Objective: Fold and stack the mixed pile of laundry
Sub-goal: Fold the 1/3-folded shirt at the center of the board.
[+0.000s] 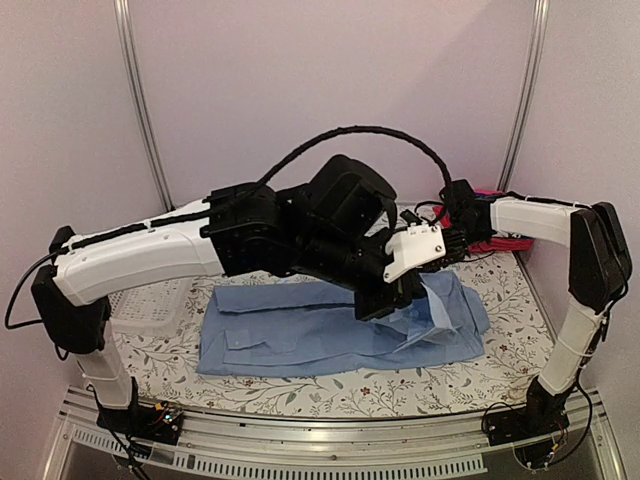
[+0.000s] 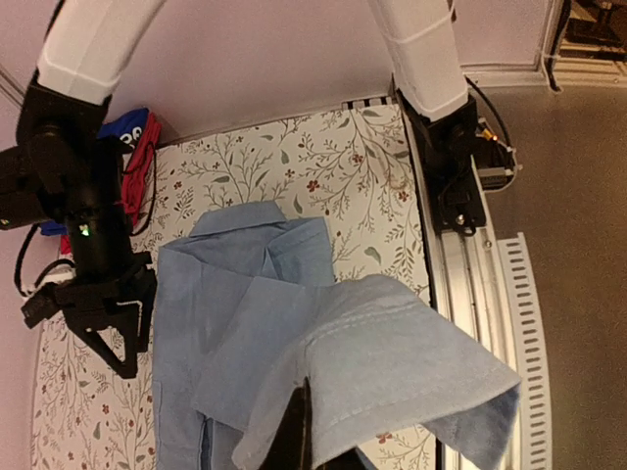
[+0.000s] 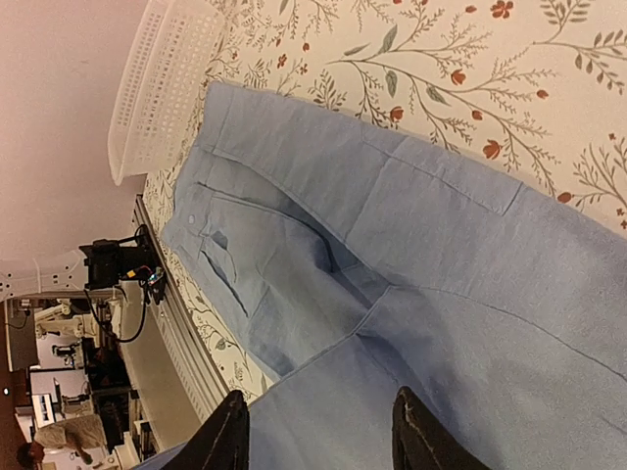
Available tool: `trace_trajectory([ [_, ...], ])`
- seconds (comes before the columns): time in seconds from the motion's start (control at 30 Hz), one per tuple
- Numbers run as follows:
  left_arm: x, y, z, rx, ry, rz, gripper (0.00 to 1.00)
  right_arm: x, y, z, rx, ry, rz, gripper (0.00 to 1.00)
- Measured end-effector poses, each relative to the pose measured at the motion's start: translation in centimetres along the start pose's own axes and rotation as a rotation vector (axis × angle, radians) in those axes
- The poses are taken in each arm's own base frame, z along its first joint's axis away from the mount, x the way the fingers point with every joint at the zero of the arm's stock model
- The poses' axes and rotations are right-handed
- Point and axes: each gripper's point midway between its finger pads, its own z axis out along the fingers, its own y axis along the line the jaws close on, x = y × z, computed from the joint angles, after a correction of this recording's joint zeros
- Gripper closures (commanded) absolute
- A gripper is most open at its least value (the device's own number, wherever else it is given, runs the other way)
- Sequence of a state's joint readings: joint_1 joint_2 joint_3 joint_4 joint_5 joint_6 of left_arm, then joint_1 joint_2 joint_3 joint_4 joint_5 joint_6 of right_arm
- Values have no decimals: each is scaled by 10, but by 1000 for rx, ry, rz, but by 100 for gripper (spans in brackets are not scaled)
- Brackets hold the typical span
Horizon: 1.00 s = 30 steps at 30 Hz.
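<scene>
A light-blue collared shirt (image 1: pixel 300 335) lies spread on the floral table cover (image 1: pixel 330 392). My left gripper (image 2: pixel 299 436) is shut on one sleeve of the shirt (image 2: pixel 392 362) and holds it up, so the cloth drapes over the fingers. In the top view the left gripper (image 1: pixel 385 300) hangs over the shirt's right part. My right gripper (image 3: pixel 318 441) is open above the shirt (image 3: pixel 392 245) with nothing between its fingers; the left wrist view shows the right gripper (image 2: pixel 137 354) beside the shirt's far edge. A royal-blue shirt (image 2: pixel 132 127) and a red-pink garment (image 2: pixel 142 166) lie bunched at the back right.
A white perforated basket (image 3: pixel 162 78) lies at the table's left, partly under my left arm (image 1: pixel 150 255). The metal rail (image 1: pixel 330 435) runs along the near edge. Walls close in the back and both sides.
</scene>
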State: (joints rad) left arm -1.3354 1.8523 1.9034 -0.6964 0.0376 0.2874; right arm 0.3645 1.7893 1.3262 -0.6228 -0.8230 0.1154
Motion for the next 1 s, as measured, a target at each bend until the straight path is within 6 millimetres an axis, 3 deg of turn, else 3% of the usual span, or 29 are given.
trace_trajectory([
  [0.13, -34, 5, -34, 7, -79, -54, 100, 19, -4, 12, -12, 53, 20, 58],
  [0.27, -48, 6, -53, 20, -105, -95, 100, 45, 1, 28, -35, 116, 14, 63],
  [0.4, -44, 5, -53, 21, -90, -122, 100, 87, 1, 48, -42, 216, 39, 65],
  [0.5, -30, 12, -45, 5, -53, -186, 100, 114, -1, 57, -39, 279, 62, 65],
  [0.57, -16, 21, -38, 16, -28, -282, 100, 125, -4, 60, -32, 307, 78, 60],
  [0.63, 9, 38, -28, 18, -6, -400, 100, 130, -8, 59, -18, 320, 96, 50],
  [0.77, 103, 71, -13, -64, 98, -687, 100, 118, -22, 49, 29, 282, 141, 43],
  [0.9, 192, 86, -19, -184, 182, -965, 100, 77, -31, 24, 78, 168, 161, 42],
  [1.0, 238, 94, -37, -297, 185, -1132, 100, 45, -26, 5, 103, 78, 117, 42],
])
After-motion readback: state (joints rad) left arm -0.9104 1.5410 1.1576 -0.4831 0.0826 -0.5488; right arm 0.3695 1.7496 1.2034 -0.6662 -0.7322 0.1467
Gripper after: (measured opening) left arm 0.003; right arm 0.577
